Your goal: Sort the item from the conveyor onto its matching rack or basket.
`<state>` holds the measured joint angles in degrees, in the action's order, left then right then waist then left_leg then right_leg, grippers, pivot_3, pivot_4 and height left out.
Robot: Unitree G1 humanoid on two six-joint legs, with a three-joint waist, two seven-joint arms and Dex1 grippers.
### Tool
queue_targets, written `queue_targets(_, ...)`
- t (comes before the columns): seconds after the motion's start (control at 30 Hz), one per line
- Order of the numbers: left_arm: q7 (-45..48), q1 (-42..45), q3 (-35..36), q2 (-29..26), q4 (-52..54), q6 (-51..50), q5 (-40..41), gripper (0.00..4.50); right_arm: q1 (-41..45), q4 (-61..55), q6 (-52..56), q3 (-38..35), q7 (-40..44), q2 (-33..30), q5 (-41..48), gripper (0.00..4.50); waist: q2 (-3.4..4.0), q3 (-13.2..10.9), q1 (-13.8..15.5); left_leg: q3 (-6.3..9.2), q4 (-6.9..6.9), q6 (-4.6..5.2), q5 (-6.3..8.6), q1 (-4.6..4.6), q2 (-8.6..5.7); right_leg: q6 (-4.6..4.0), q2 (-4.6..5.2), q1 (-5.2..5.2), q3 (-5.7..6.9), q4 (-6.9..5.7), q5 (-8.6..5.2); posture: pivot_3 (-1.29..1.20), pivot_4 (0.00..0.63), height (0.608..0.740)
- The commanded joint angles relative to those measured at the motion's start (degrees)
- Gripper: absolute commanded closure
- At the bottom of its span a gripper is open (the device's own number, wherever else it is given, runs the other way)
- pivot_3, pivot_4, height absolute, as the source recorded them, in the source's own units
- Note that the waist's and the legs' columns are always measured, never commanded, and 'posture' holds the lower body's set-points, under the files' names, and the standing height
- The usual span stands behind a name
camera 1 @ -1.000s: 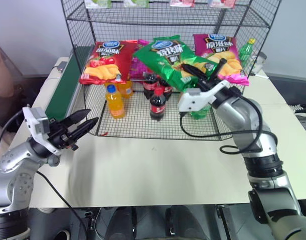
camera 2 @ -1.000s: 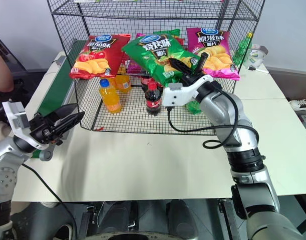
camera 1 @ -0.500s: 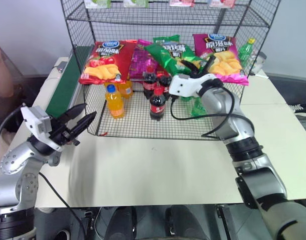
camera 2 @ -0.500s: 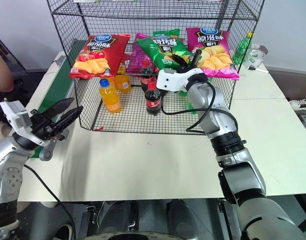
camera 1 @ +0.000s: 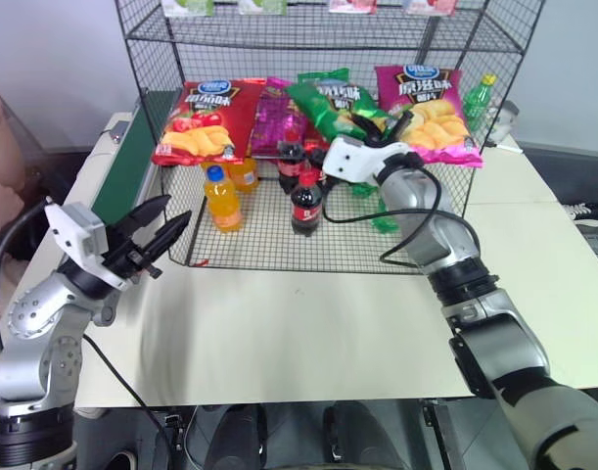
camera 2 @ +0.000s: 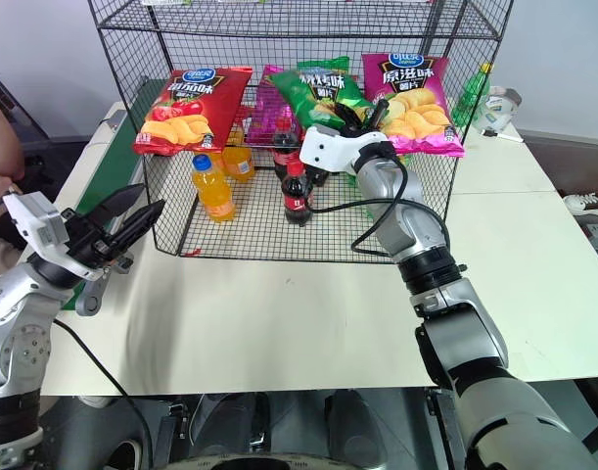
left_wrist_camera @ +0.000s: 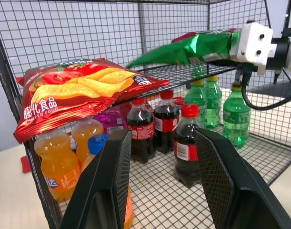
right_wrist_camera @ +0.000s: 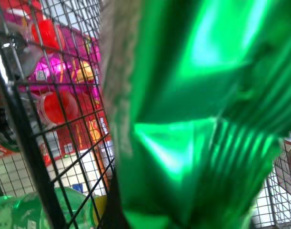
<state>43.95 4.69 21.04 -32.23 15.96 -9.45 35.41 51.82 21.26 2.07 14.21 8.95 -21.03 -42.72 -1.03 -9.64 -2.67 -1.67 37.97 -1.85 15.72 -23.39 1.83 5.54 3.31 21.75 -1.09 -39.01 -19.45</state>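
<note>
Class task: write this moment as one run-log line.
phase: placing | green bag on rack shelf between red bag and magenta bag | right gripper at the bag | left gripper open, empty

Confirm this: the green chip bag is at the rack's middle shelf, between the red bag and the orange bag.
Wrong on one point. In the left eye view the green chip bag sits at the rack shelf between the red bag and a magenta bag, not an orange one.

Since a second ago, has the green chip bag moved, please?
Yes. The green chip bag went deeper into the rack, onto the shelf between the red chip bag and magenta chip bag.
</note>
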Motion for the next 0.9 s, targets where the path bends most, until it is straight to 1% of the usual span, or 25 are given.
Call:
queue_targets(0.03,0.3,0.03,-0.18,0.38,0.71,1.77,-0.55,2.3,1.81,-2.6,-1.04,-0.41,0.95,1.51,3.75,1.81,0.0,0.0,-0.09,0.0,0.0,0.0,0.0,0.0,0.01,0.0,-0.01,0.0,0.0,0.0,0.0,0.0,0.15,0.739)
queue_targets(0.1,0.53,-0.31,-0.49,0.7,0.48,2.18,-0.91,2.3,1.47,-5.0,-0.05,0.1,3.75,2.24,5.53,0.9,0.0,0.0,-0.11,0.0,0.0,0.0,0.0,0.01,0.03,0.0,-0.03,0.01,0.0,-0.01,0.0,0.0,0.15,0.739)
queue_targets(0.13,0.61,-0.44,-0.61,0.85,0.41,2.27,-1.06,2.3,0.95,-6.1,1.05,0.02,6.63,2.95,7.77,0.41,-0.01,0.01,-0.14,0.0,0.0,0.0,0.0,0.01,0.03,0.0,-0.03,0.02,-0.01,-0.02,0.0,0.0,0.15,0.739)
queue_targets(0.17,0.7,-0.62,-0.83,0.92,0.36,2.1,-1.11,2.3,0.28,-7.49,2.84,-1.01,7.92,4.22,10.18,0.02,-0.02,0.01,-0.13,0.0,0.0,0.0,0.0,0.01,0.03,0.0,-0.04,0.02,-0.01,-0.03,0.0,0.0,0.15,0.739)
queue_targets(0.33,1.41,-1.03,-1.96,1.19,0.3,2.51,-1.57,2.3,-0.67,-12.62,4.51,-0.93,12.61,3.76,12.79,0.02,-0.01,0.01,0.14,0.0,0.0,0.0,0.0,0.0,0.02,0.0,0.0,0.02,0.0,-0.04,0.0,0.0,0.15,0.739)
queue_targets(0.4,1.36,-0.95,-1.9,1.25,0.17,2.52,-1.37,2.3,-1.02,-15.38,6.12,-2.69,14.92,5.58,17.51,0.02,-0.01,0.01,0.14,0.0,0.0,0.01,0.01,-0.01,0.0,0.0,0.04,0.02,0.01,-0.03,0.0,0.0,0.15,0.739)
queue_targets(0.57,1.51,-1.23,-1.68,1.03,0.37,2.29,-1.0,2.3,-2.98,-22.62,10.6,-5.66,19.31,7.51,26.55,0.02,0.0,0.0,0.1,0.01,-0.02,0.01,0.01,-0.02,0.02,0.0,0.02,0.04,0.01,-0.03,0.0,0.0,0.15,0.739)
queue_targets(0.67,1.33,-2.85,-2.13,0.26,1.72,0.07,-0.75,2.3,-6.0,-29.51,13.46,-9.46,22.78,8.31,35.59,0.02,0.0,0.01,0.19,0.01,-0.03,0.03,0.01,-0.03,0.02,0.0,0.04,0.04,0.02,-0.02,0.0,0.0,0.15,0.739)
queue_targets(0.7,1.34,-3.27,-2.26,0.07,2.07,-0.52,-0.56,2.3,-6.49,-30.86,14.08,-10.28,23.21,8.36,37.4,0.02,0.0,0.0,0.18,0.02,-0.03,0.04,0.02,-0.03,0.02,0.0,0.05,0.03,0.04,-0.02,0.0,0.0,0.15,0.739)
queue_targets(0.77,1.36,-4.9,-1.9,-0.26,3.24,-2.36,0.71,2.3,-8.43,-35.91,19.79,-14.93,25.24,9.77,47.1,0.02,-0.01,0.01,0.17,0.01,-0.03,0.04,0.03,-0.04,0.0,0.0,0.08,0.03,0.04,-0.01,0.0,0.0,0.15,0.739)
queue_targets(0.9,-2.74,-6.54,0.27,-1.35,5.79,-8.53,3.01,2.3,-12.22,-43.89,30.17,-21.78,27.39,9.03,61.77,0.02,0.0,0.0,0.22,0.05,-0.03,0.05,0.03,-0.04,0.02,0.0,0.09,0.01,0.06,-0.01,0.0,0.0,0.15,0.739)
